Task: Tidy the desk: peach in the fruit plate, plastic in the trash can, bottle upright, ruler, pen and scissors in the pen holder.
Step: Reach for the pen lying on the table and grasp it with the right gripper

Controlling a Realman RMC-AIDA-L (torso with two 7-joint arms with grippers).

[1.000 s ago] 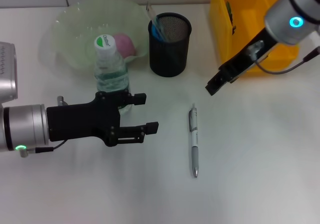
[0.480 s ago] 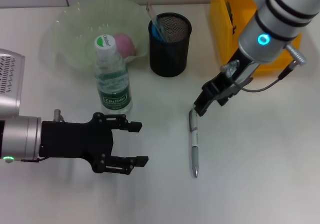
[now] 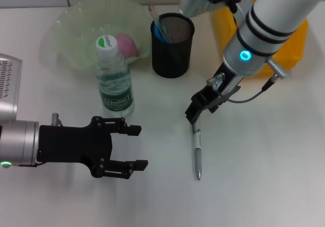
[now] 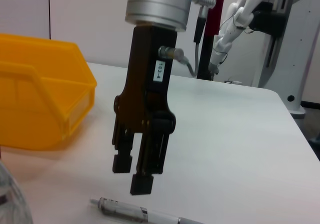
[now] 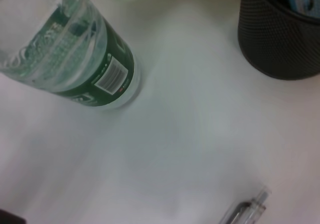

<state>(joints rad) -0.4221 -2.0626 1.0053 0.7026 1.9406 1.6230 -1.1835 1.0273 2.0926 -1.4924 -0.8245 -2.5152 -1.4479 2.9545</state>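
A silver pen (image 3: 196,151) lies on the white desk. My right gripper (image 3: 195,111) hangs just above its upper end; in the left wrist view its fingers (image 4: 141,183) stand a little apart over the pen (image 4: 140,213). The bottle (image 3: 114,79) stands upright beside the pale green fruit plate (image 3: 66,39), which holds the pink peach (image 3: 127,44). The black mesh pen holder (image 3: 172,46) contains a blue item and a thin strip. My left gripper (image 3: 134,147) is open and empty, in front of the bottle. Some plastic is in view.
A yellow bin (image 3: 292,44) stands at the back right behind my right arm. The right wrist view shows the bottle (image 5: 85,58), the pen holder (image 5: 280,38) and the pen's end (image 5: 247,209) on bare white desk.
My right arm swung from the yellow bin down and left to just above the pen's upper end. My left gripper drew back from the bottle toward the desk's front, staying open.
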